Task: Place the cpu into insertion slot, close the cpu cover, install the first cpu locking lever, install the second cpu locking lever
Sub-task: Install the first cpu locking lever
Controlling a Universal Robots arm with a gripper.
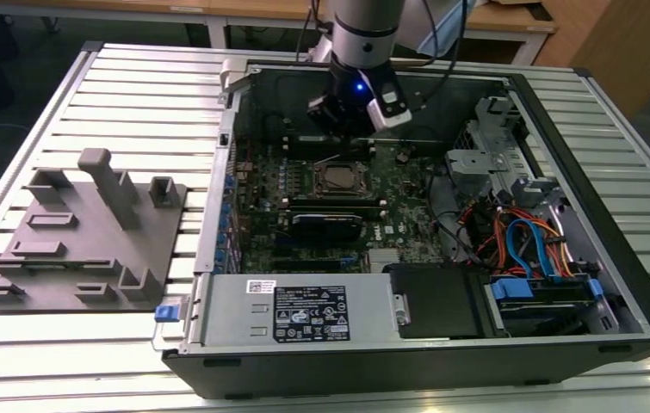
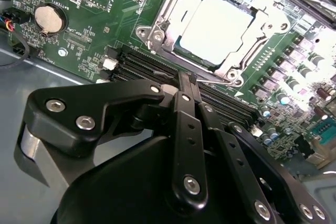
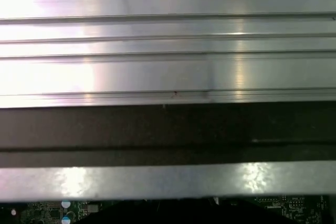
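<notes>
- Looks like a robotics lab or electronics assembly workshop
- Opened desktop computer case (image 1: pixel 440 258) lying on a ribbed aluminium workbench (image 1: pixel 118 69), green motherboard (image 1: pixel 301 198) bare just below the claw (image 1: pixel 354 120)
- Grey moulded fixture tray (image 1: pixel 77 237) well off to the exterior view's left of the claw
- Wooden desks (image 1: pixel 509 17) beyond the claw, behind the bench

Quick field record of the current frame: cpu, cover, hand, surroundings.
cpu: flat square silver-grey chip, seated in the socket on the green motherboard
cover: thin silvery metal frame plate, down around the chip
hand: black robot hand, fingers together, holding nothing, above the long black memory slots beside the socket
case: open black computer tower on a slatted aluminium table
</notes>
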